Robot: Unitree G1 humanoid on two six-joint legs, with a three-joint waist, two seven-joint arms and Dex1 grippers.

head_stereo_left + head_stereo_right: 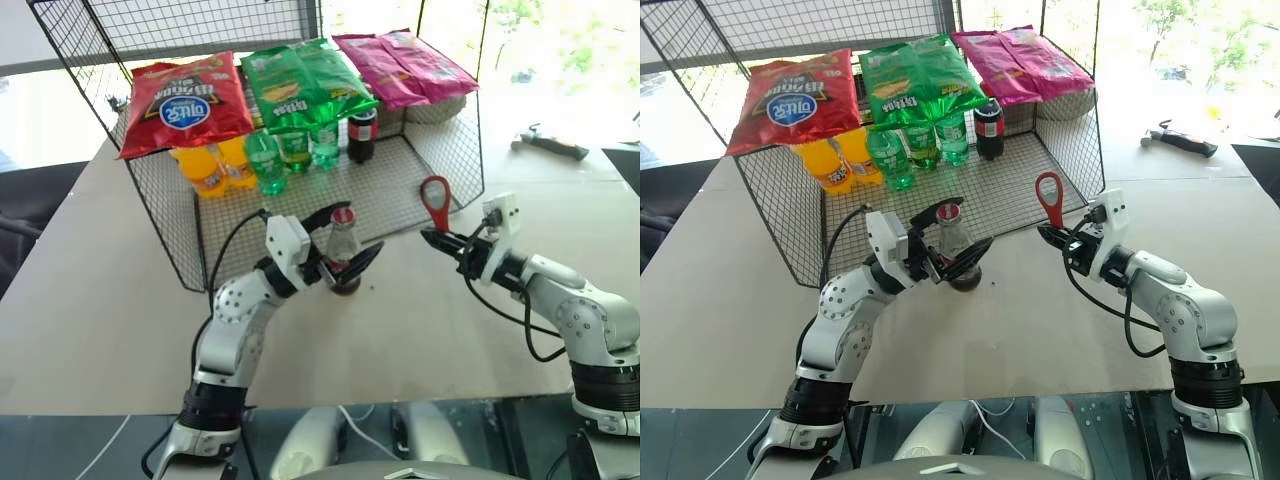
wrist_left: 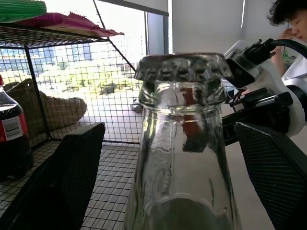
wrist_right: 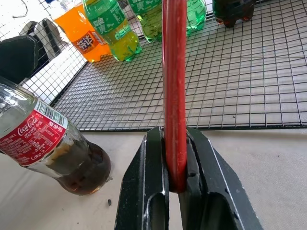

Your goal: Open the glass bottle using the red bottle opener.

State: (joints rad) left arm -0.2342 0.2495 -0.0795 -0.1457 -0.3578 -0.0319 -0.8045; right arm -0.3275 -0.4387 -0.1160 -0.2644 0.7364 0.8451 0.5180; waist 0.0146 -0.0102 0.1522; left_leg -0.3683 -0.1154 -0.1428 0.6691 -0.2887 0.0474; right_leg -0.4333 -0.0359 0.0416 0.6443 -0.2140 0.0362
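Smooth glass bottle (image 1: 343,247) stands between the left end effector's (image 1: 345,245) spread fingers; right end effector (image 1: 437,240) pinches the flat red bottle opener (image 1: 435,202).

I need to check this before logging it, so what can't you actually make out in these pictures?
- Whether the left gripper touches the glass bottle: head views too small; the left wrist view shows gaps.
- Bottle's base: cut off in the left wrist view.
- Red bottle opener head: cut off in the right wrist view.
- Opener's handle end: hidden inside the right gripper.

A pale table (image 1: 120,330) carries a wire-mesh rack (image 1: 440,170) at its far middle. The glass bottle (image 1: 344,250) stands just before the rack. A dark tool (image 1: 548,144) lies far right.
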